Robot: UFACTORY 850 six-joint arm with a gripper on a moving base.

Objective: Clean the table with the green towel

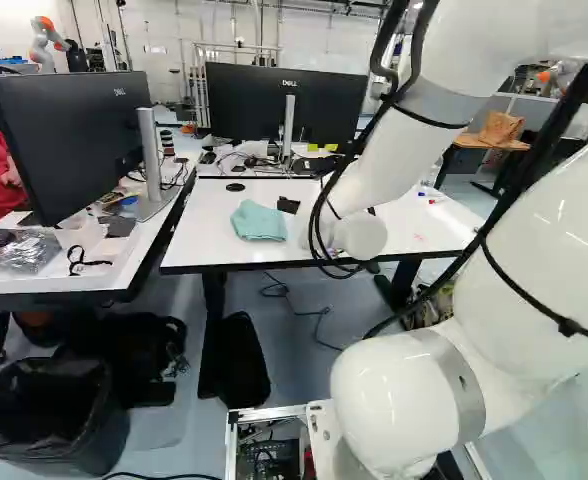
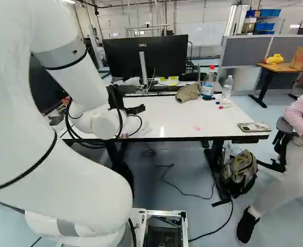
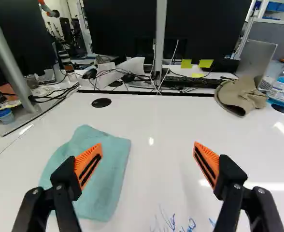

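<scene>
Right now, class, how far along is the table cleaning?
Done: only positioning, it seems; the orange-padded black fingers stand open over the white table. In hand: nothing; the folded green cloth towel lies on it. Left: gripping the towel and wiping the blue pen scribbles.

I look out at a bright room. The big back wall (image 2: pixel 208 23) is white, with pipes on it. The floor (image 2: pixel 192 164) is pale blue. At the right of the right base view I see gray dividers (image 2: pixel 244 54), a brown desk (image 2: pixel 283 67) and a dark chair (image 2: pixel 284 126).
</scene>
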